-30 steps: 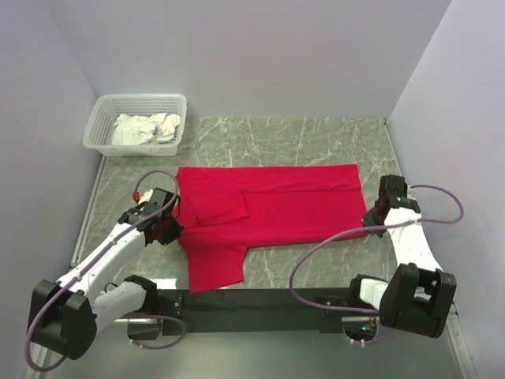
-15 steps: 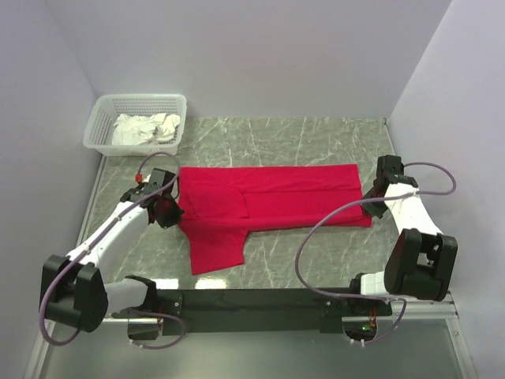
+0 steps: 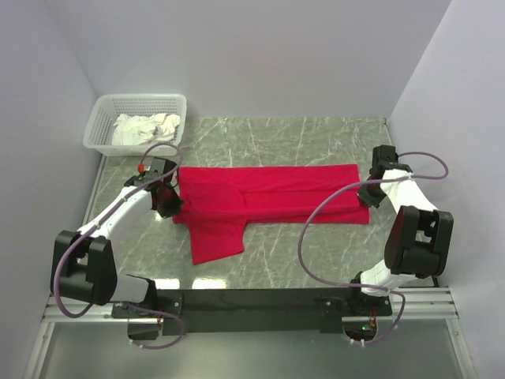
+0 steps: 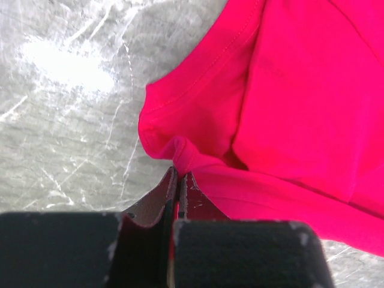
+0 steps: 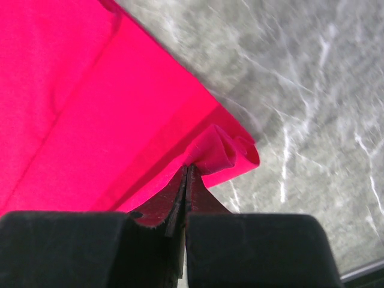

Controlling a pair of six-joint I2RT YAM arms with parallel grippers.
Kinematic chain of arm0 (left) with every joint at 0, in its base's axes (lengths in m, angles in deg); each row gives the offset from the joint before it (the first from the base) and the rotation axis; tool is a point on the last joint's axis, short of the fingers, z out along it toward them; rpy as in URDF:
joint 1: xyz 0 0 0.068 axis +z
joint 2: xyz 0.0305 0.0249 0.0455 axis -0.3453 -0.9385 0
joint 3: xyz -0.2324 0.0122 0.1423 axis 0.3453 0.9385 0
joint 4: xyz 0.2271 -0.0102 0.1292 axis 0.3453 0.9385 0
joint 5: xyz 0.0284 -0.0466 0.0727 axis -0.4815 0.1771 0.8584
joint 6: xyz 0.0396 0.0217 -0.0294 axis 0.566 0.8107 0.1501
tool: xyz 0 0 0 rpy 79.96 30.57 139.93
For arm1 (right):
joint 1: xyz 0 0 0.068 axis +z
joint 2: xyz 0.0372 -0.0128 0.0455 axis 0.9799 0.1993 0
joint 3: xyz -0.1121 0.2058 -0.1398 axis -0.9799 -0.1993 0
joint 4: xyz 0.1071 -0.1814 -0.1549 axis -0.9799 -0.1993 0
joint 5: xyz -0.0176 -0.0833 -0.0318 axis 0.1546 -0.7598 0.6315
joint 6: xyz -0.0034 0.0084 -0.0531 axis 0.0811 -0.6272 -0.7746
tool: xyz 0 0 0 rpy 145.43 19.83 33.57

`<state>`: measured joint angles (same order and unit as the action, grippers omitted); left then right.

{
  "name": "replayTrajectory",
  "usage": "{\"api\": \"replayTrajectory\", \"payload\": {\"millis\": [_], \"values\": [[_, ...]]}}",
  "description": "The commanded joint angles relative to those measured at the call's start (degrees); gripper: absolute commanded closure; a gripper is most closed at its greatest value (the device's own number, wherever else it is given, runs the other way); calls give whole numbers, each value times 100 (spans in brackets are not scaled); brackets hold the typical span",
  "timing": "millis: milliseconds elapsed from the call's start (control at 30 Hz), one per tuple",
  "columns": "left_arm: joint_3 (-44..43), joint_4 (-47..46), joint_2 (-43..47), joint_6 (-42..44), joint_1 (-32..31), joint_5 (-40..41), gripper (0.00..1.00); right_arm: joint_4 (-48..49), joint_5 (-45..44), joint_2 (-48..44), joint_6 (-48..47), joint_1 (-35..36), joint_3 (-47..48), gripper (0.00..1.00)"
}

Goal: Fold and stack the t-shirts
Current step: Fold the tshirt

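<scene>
Pinching t-shirt (image 3: 268, 201) edges, left tool (image 4: 178, 177) and right tool (image 5: 187, 171) moved forward.

The top view is bright, even and sharp, lit from above, with only thin soft shadows. A pale sheen lies on the desk (image 3: 316, 253) on the near side of the left jaws. In the left wrist view a white glare patch sits up and left of the left jaws, whose black bodies are out of focus. The t-shirt (image 4: 300, 90) looks oversaturated, its folds flattened. Right of the right jaws, the desk's veins are smeared.
</scene>
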<state>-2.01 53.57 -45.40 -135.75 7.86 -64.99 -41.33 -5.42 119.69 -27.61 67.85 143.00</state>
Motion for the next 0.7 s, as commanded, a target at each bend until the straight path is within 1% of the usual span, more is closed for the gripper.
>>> {"api": "replayTrajectory", "payload": {"millis": [0,367,533,633,667], "values": [[-193,-90,-29,257,144,124,99,256,-287,139,-100,98,362,100],[62,-389,-301,205,241,19,99,529,-401,658,-47,195,345,100],[44,-468,-390,257,241,159,99,704,-410,825,-74,195,283,100],[0,-494,-372,284,241,238,99,775,-375,878,-109,195,327,92],[-17,-494,-355,293,241,256,96,792,-383,878,-109,195,344,87]]}}
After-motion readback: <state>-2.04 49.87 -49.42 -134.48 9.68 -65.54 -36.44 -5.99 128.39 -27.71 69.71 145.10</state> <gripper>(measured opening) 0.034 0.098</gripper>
